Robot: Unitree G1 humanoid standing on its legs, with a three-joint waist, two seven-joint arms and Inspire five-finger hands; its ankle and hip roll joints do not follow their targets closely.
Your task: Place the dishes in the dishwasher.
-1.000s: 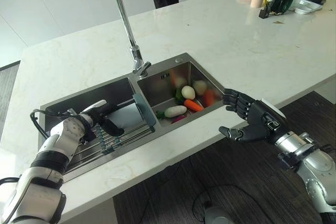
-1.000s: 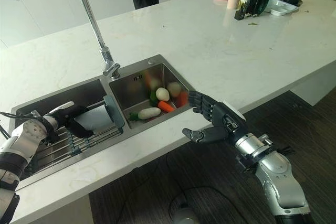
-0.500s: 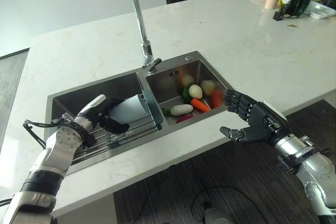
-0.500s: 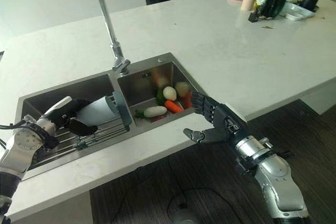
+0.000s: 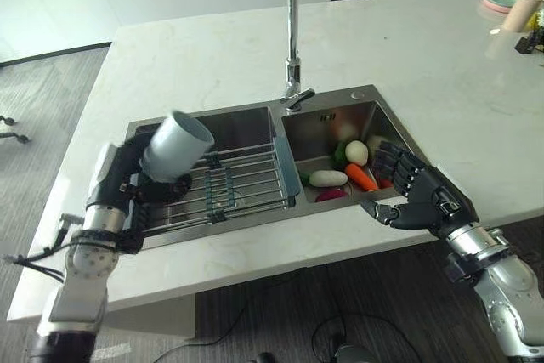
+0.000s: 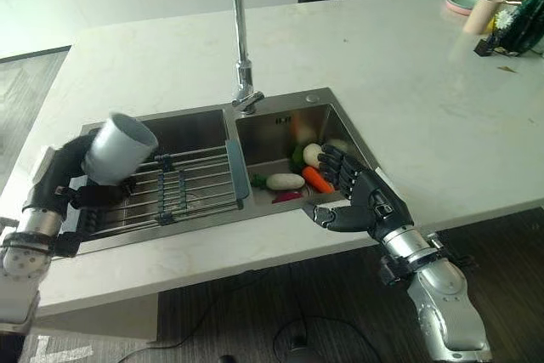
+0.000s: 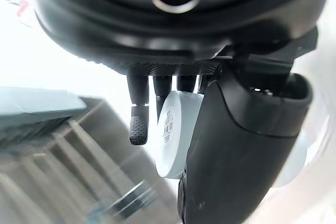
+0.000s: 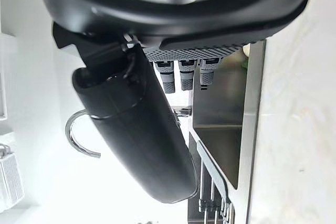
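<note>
Here you see the left hand (image 5: 127,178) curled round a pale grey cup (image 5: 177,146), holding it tilted, mouth up and to the right, above the left end of the wire rack (image 5: 229,189) that spans the left basin of the steel sink (image 5: 255,223). The right hand (image 5: 416,197), fingers relaxed and spread and holding nothing, hovers at the front edge of the right basin, just beside the carrot (image 5: 361,177) and white radish (image 5: 328,178) among the vegetables there.
</note>
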